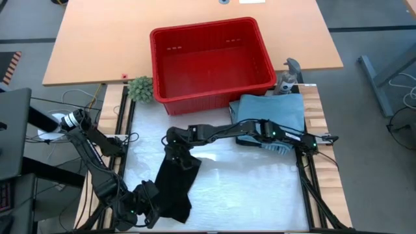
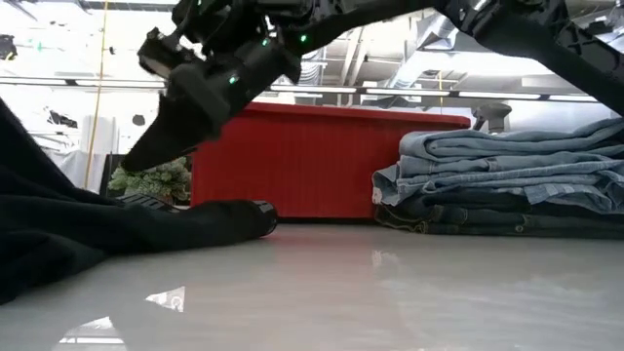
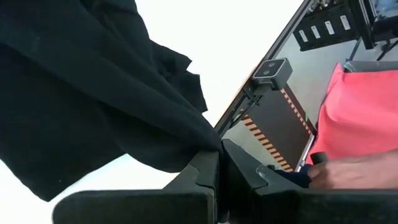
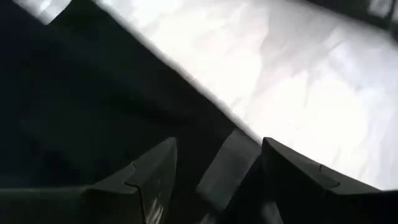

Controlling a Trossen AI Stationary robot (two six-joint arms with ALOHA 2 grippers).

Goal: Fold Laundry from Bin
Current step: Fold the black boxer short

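A black garment (image 1: pixel 177 188) lies crumpled on the white table top, left of centre; its bulk also fills the low view's left side (image 2: pixel 88 229). My left gripper (image 1: pixel 138 209) is at the table's near left and shut on the garment's near-left edge. Reaching in from the right, my right gripper (image 1: pixel 177 151) hangs open just over the garment's far end (image 4: pixel 93 112), one finger on either side of a fold; no contact shows. The red bin (image 1: pixel 214 97) stands past the table's far edge. My left gripper pinches the black garment's edge (image 3: pixel 208 144) between its two shut fingers (image 3: pixel 205 171), coming slantwise down from the near left. How many layers it has, I cannot tell. The cloth runs away from the fingers toward the far side and rests on the table.
A stack of folded denim (image 1: pixel 273 112) sits at the far right (image 2: pixel 507 180). A small green plant (image 1: pixel 140 88) stands left of the bin. Bare white table (image 1: pixel 253 188) lies right of the garment. The left wrist view shows a person's hand (image 3: pixel 351 175) off the table.
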